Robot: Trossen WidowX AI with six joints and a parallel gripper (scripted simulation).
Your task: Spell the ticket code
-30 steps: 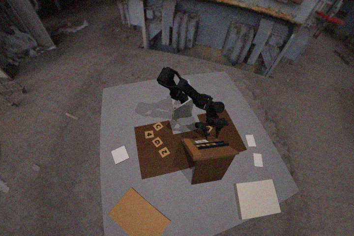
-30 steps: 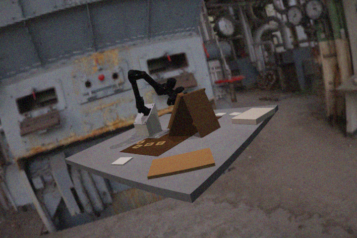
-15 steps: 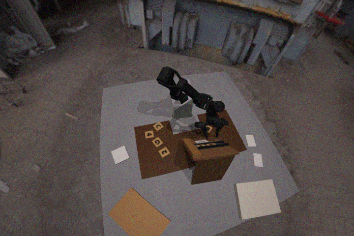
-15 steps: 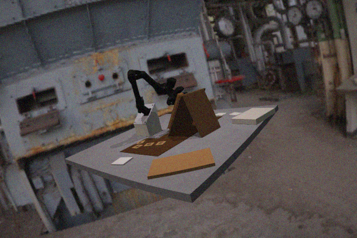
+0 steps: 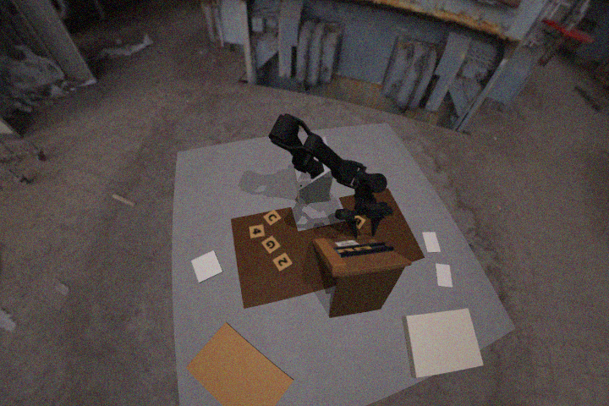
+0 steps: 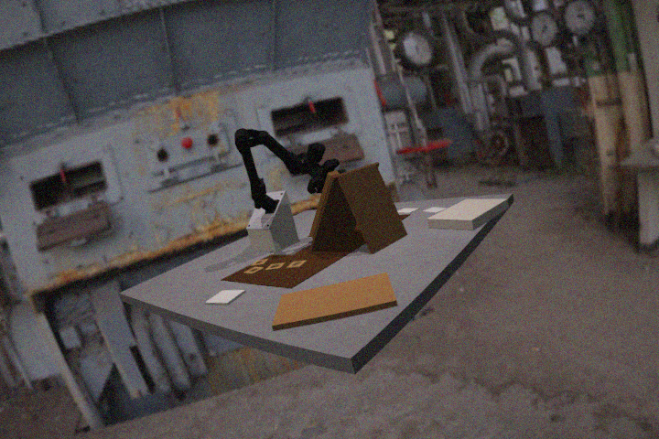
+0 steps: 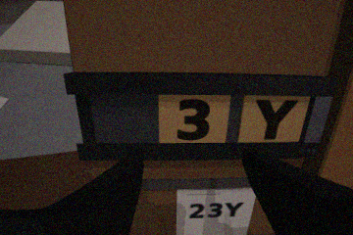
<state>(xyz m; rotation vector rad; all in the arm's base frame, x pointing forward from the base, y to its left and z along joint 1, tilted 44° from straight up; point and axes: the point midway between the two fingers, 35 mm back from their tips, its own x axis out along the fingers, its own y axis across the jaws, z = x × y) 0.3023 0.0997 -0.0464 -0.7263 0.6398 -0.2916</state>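
Hand (image 5: 364, 234) (image 6: 326, 181) (image 7: 191, 159), black and two-fingered, stands about two-thirds open with nothing between its fingers, just short of the dark letter rail (image 5: 381, 245) (image 7: 199, 83). Ahead of it in the rail sit a pale wooden tile with a black 3 (image 5: 363, 248) (image 7: 194, 118) and a matching Y tile (image 5: 348, 250) (image 7: 270, 118), a narrow gap between them; 3 probably needs another push towards Y. Below them, the white paper ticket (image 5: 347, 244) (image 7: 216, 211) reads 23Y.

The tan wooden 2 tile (image 5: 282, 261) (image 6: 296, 263) lies well off to the hand's Y side, on the dark brown mat (image 5: 257, 282) (image 6: 288, 279). It looks light, stiff and flat, perhaps slippery; pinch it squarely by opposite edges, keeping clear of the neighbouring G tile (image 5: 270, 244) (image 6: 275, 265). The sloping brown wooden board (image 5: 367, 267) (image 6: 377, 207) (image 7: 199, 39) stands in the way, so the carry should clear it and come round to the 3 side, seemingly the open end.
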